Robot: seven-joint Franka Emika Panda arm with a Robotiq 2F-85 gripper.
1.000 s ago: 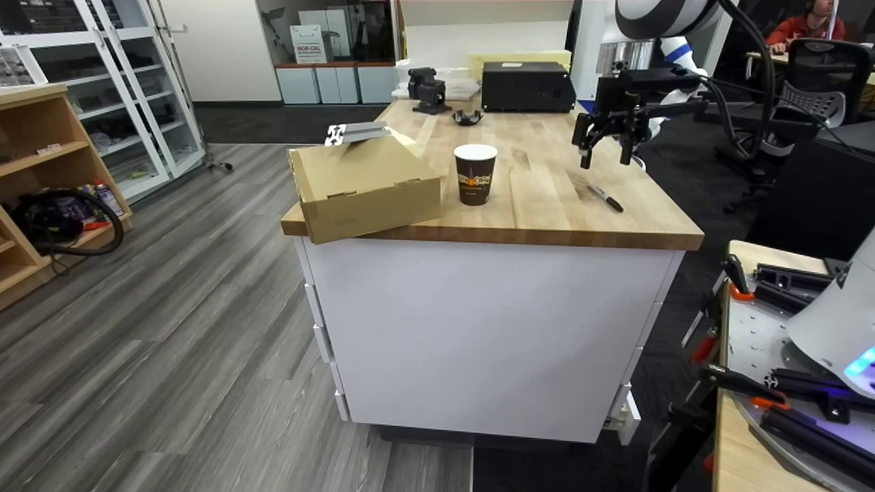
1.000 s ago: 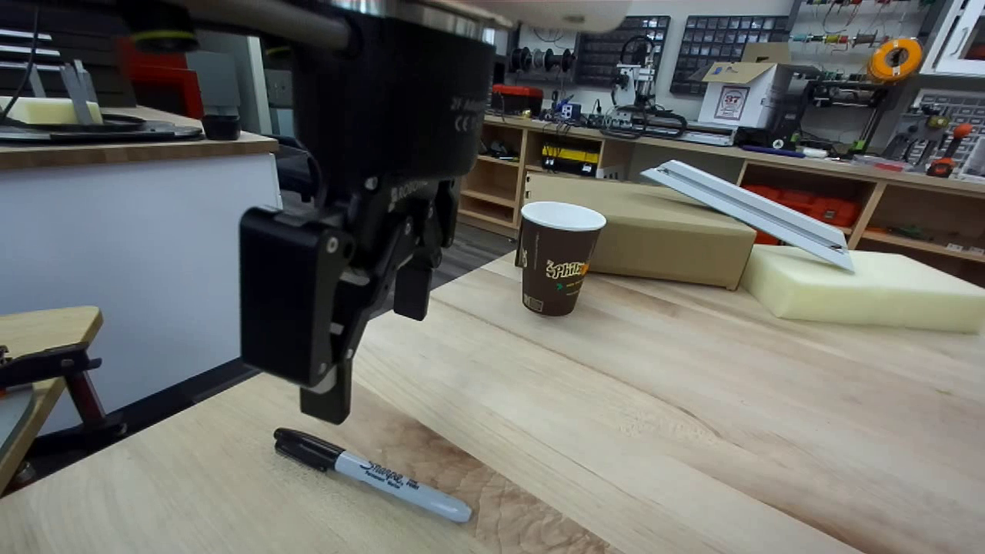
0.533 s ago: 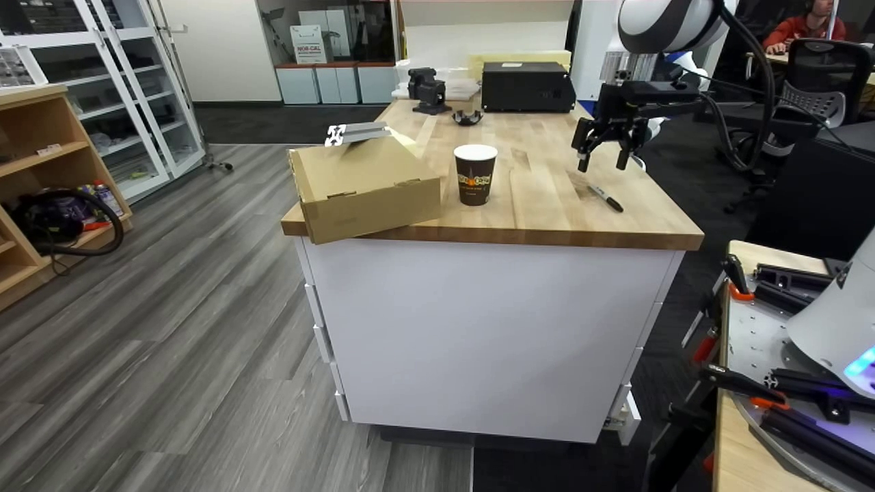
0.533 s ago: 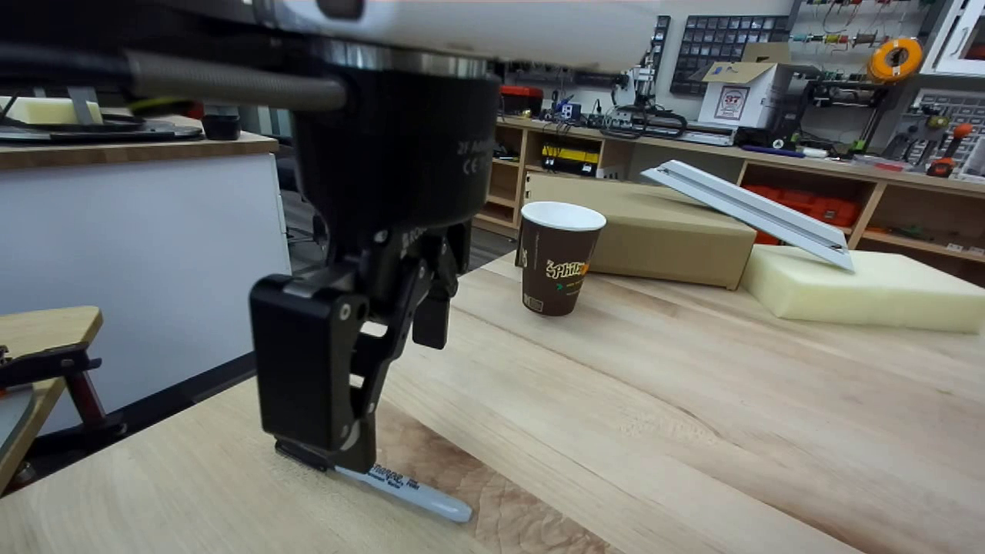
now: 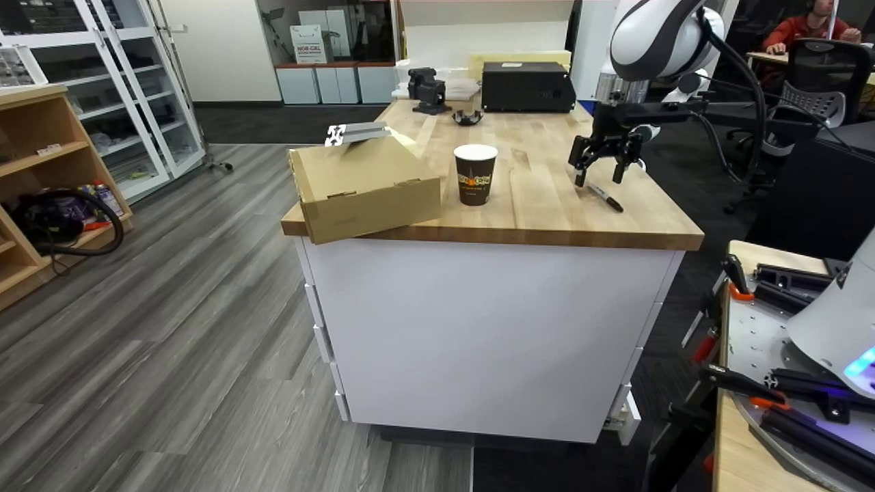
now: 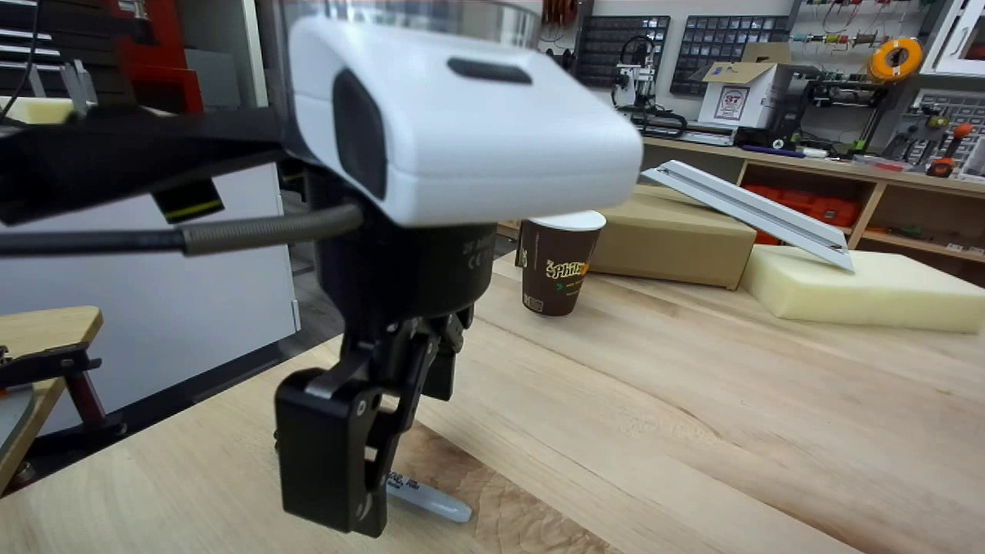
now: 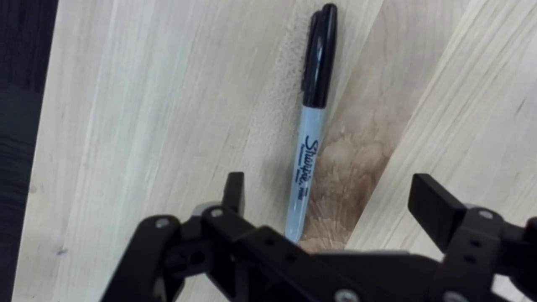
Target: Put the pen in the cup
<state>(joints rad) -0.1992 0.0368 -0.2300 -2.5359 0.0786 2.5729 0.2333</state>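
The pen is a marker with a black cap and grey barrel. It lies flat on the wooden table in both exterior views [image 5: 606, 199] [image 6: 427, 498]. In the wrist view the whole pen [image 7: 308, 126] shows, its grey end between the fingers. My gripper [image 7: 329, 186] is open and empty, low over the pen's grey end, apart from it. It also shows in both exterior views [image 5: 599, 179] [image 6: 405, 462], where it hides part of the pen in the closer one. The brown cup with a white rim [image 5: 475, 179] stands upright; part of its rim is hidden by the arm in an exterior view [image 6: 562, 265].
A cardboard box [image 5: 372, 195] sits beside the cup, with a metal profile [image 6: 758, 211] leaning above it. A yellow foam block [image 6: 862, 288] lies beside the box. A black case [image 5: 528, 87] stands farther back. The table's edge [image 5: 492, 235] runs near the pen.
My gripper has moved down toward the table and the pen, staying open. In an exterior view it now covers the pen's cap. The pen and cup have not moved.
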